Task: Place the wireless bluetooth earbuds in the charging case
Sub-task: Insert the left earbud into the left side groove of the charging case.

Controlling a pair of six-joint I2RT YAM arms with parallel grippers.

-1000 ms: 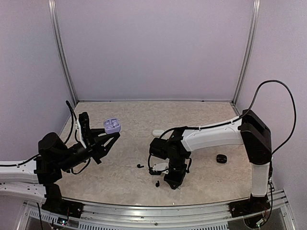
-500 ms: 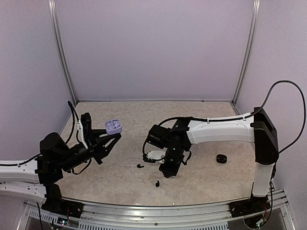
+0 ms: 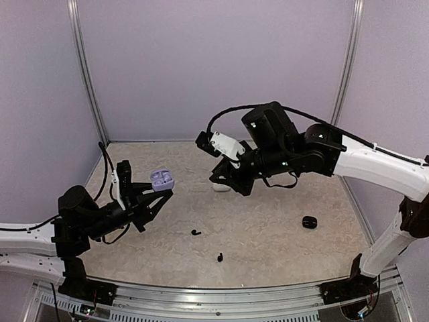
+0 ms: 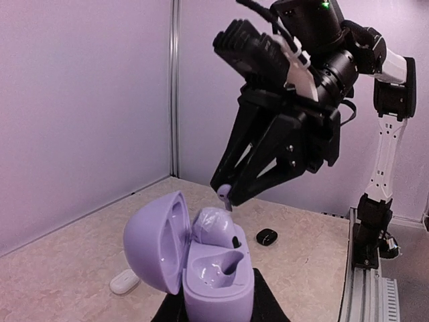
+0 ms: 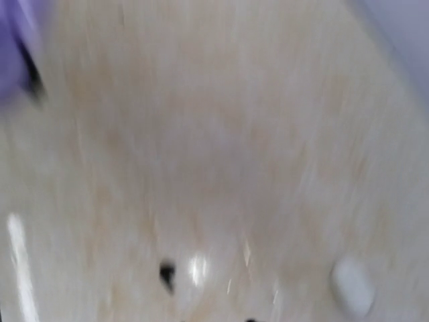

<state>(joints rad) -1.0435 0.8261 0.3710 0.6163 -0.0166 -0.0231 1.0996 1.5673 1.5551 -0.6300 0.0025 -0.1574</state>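
My left arm (image 3: 40,245) lies low along the left side of the table (image 3: 281,255), with its forearm angled up and its wrist tipped back. My left gripper (image 3: 155,193) is clamped on the base of the lavender charging case (image 4: 201,258), holding it up off the table with the lid swung open to the left. Seated earbud (image 4: 214,225) sits in the far well; the near well shows bare. My right arm (image 3: 375,168) hangs high, stretched in from the right, elbow up, wrist bent, fingers pointing down-left towards the case. My right gripper (image 4: 226,196) has its jaws pinched narrow on a lavender earbud (image 4: 224,192), which is held out to the right of the open case and not touching it. The right wrist view is motion-blurred; I can only make out table, a pale blob, dark specks and the lavender case at the upper left edge. On the table lie one black earbud (image 3: 195,232) and another black earbud (image 3: 220,257), well apart from both grippers. The black case (image 3: 309,222) lies to the right. The white case (image 4: 125,282) lies on the table under my right gripper, partly hidden in the top view.
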